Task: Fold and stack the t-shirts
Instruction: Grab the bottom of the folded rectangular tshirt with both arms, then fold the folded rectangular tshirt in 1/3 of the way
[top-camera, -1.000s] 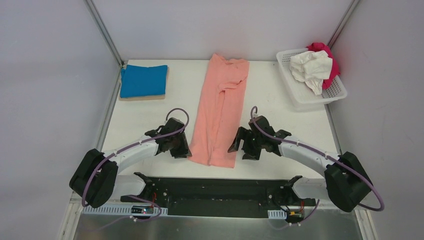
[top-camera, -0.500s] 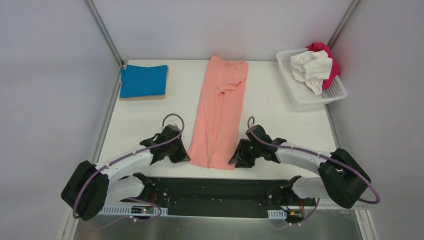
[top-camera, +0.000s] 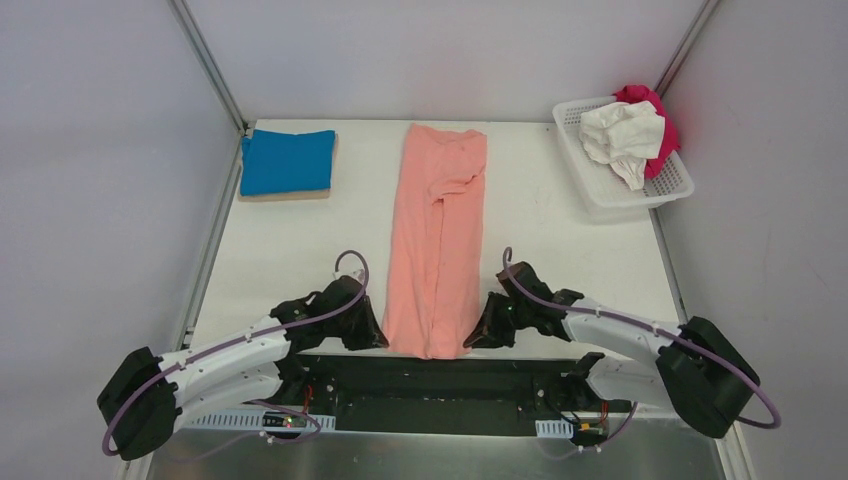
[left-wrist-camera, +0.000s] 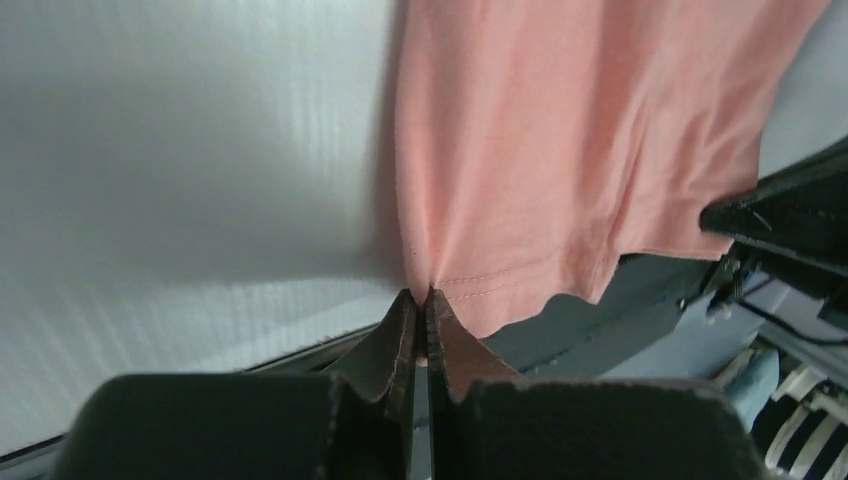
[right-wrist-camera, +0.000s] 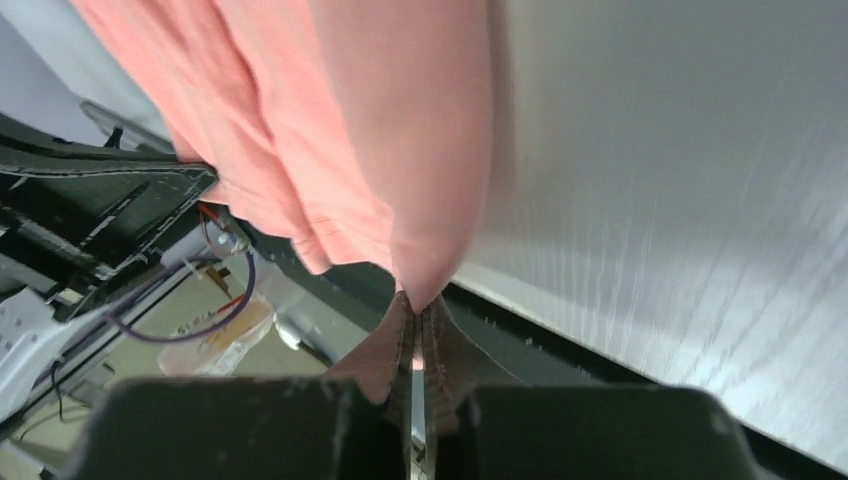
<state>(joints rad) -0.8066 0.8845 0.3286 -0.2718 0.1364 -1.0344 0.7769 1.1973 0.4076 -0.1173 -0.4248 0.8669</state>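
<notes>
As both arms reached the near edge of the tabletop (top-camera: 280, 250), my left pincer (top-camera: 375, 338) was clamped on the left hem corner of the pink shirt (top-camera: 437, 230), and my right pincer (top-camera: 480, 335) was clamped on the right corner. Each wrist view showed the fingers (left-wrist-camera: 395, 335) pressed together with cloth pinched at their tips. The pink shirt lay as a long narrow strip, its long axis running straight away from me. Its hem was nearest and just over the tabletop's near edge, and its collar was at the far end. Each pincer sat at its own side of the hem, so neither arm was nearer. I judged that the next fold would carry the hem forward along that axis toward the collar. Compared with a second earlier, the strip had been dragged toward me and straightened. Its collar end had left the far edge, and both arms had drawn back. The blue shirt (top-camera: 287, 160) rested folded at far left, unchanged.
</notes>
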